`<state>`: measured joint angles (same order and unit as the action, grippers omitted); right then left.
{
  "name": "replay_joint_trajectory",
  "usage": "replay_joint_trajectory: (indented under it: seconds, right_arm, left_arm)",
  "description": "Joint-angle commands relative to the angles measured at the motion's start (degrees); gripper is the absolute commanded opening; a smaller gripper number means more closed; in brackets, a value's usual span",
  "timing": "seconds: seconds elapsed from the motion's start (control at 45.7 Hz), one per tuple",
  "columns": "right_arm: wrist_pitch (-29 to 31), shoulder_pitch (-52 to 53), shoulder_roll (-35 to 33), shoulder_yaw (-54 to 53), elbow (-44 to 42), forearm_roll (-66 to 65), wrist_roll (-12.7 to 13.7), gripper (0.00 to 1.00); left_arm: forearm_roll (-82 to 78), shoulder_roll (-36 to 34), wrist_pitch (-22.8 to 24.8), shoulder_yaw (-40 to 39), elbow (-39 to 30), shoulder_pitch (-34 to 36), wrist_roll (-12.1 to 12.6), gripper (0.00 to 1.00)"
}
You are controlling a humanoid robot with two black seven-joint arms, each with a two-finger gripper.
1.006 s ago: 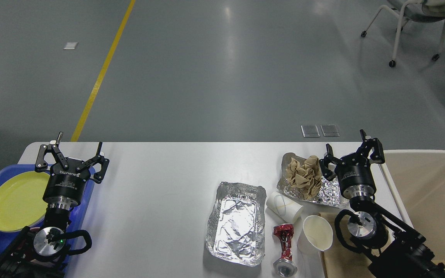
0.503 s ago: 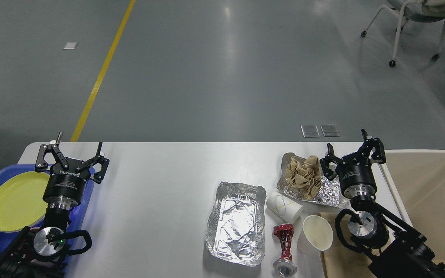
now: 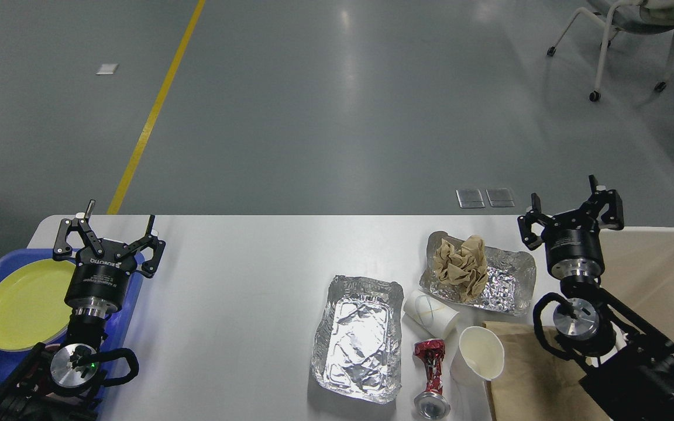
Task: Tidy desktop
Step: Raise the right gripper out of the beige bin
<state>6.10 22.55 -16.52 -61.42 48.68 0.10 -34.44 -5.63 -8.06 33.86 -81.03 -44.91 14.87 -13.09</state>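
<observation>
Above desktop (image 3: 243,275), both end effectors agape.

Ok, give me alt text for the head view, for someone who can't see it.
A white desktop holds litter on its right half: two foil trays, one with crumpled brown paper, two paper cups and a crushed red can. Both grippers, left and right, are open and empty.

This looks like a lab or industrial test hall. A wide grey sealed floor (image 3: 337,105) carries a yellow lane line (image 3: 155,108) and metal floor plates (image 3: 484,197). A wheeled office chair (image 3: 629,35) stands far off.
</observation>
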Motion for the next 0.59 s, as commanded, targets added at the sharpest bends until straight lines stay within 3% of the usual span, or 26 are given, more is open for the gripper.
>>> replay_joint_trajectory:
  seconds: [0.0,0.175,0.569]
  right_arm:
    - [0.6,-0.9,-3.0,0.2,-0.3,0.2,0.4,1.00]
    - [1.7,-3.7,-6.2,3.5,-0.3,0.1,2.3,1.00]
    - [2.0,-4.6,-6.4,10.9,-1.1,0.1,2.6,1.00]
  left_arm:
    - [0.0,0.0,0.0,0.0,0.0,0.1,0.0,0.96]
    - [0.0,0.0,0.0,0.0,0.0,0.0,0.0,0.96]
    - [0.0,0.0,0.1,0.0,0.0,0.0,0.0,0.96]
